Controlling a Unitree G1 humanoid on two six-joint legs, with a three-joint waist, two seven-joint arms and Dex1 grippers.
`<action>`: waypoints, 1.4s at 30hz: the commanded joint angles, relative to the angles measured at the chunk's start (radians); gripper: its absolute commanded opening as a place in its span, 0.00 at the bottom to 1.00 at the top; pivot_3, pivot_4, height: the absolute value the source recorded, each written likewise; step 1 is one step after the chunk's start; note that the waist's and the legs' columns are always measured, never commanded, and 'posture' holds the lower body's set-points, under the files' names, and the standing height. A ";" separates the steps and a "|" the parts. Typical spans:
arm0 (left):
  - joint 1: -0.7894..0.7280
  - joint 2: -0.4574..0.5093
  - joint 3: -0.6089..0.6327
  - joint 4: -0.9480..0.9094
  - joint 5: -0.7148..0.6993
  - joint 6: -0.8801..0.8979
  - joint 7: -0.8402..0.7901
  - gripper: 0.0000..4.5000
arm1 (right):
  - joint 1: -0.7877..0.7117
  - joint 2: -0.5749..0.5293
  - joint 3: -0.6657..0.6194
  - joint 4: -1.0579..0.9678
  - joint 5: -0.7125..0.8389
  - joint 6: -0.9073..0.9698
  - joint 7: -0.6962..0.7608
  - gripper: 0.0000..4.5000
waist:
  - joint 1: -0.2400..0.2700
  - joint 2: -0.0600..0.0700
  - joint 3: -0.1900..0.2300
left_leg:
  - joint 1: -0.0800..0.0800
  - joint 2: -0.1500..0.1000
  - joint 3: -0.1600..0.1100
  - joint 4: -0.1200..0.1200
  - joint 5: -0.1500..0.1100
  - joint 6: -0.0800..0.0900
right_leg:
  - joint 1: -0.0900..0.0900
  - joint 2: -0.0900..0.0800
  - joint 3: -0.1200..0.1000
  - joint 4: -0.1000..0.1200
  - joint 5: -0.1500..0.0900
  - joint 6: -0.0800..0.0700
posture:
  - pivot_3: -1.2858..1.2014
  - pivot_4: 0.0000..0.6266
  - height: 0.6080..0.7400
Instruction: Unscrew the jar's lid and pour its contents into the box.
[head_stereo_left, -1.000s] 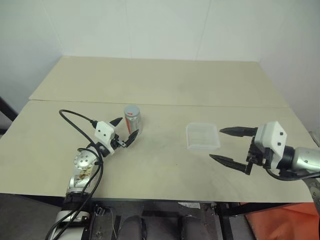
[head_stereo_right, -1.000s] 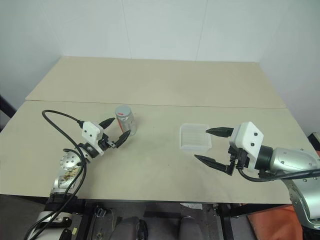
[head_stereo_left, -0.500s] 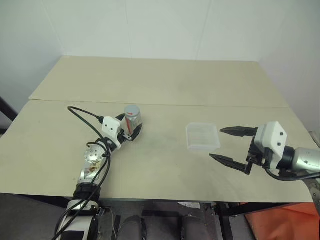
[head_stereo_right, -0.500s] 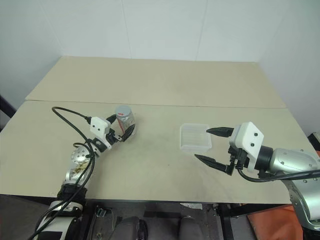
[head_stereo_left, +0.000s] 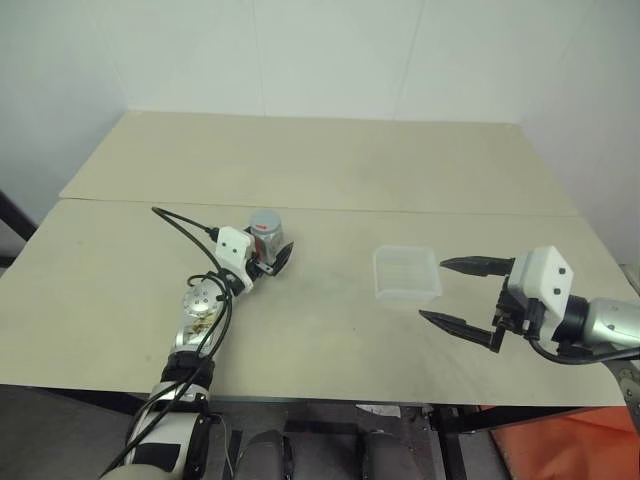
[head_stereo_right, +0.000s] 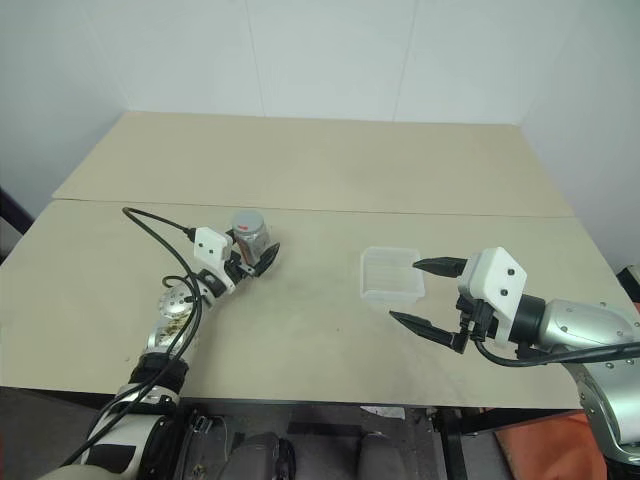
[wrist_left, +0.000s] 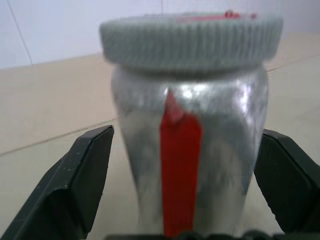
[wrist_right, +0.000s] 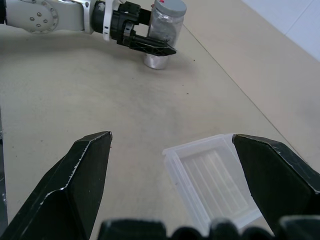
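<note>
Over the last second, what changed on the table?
The left claw moved forward to the jar, its open fingers now on either side of it, not yet closed. The jar, its lid still on, the box and the open right claw stayed put.

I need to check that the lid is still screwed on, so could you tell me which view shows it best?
The left wrist view: the lid sits close up on the jar, its ribbed edge plain. The eye views show it as a small grey disc; the right wrist view shows it far off.
</note>
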 joint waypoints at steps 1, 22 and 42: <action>-0.023 -0.007 0.002 0.014 -0.004 -0.027 -0.002 0.99 | -0.009 0.000 -0.032 -0.030 0.003 -0.023 -0.010 1.00 | -0.002 0.000 0.000 | 0.000 0.000 0.000 0.000 0.000 0.000 | 0.000 0.000 0.000 0.000 0.000 0.000 | 0.52 0.24 1.00; 0.076 0.002 -0.049 -0.276 -0.098 0.142 -0.140 0.45 | -0.108 0.054 0.034 -0.083 0.075 0.068 -0.124 1.00 | -0.007 -0.001 0.001 | -0.001 0.001 0.000 0.000 0.000 0.000 | -0.001 0.000 0.000 0.001 0.000 0.000 | 0.52 0.24 1.00; 0.057 -0.080 -0.231 -0.435 -0.080 0.229 -0.231 0.45 | -0.381 0.494 0.455 -0.104 -0.100 0.232 -0.621 1.00 | -0.003 -0.001 0.000 | -0.004 0.000 0.000 0.002 0.000 0.000 | -0.004 0.000 0.000 0.001 0.000 0.000 | 0.52 0.24 1.00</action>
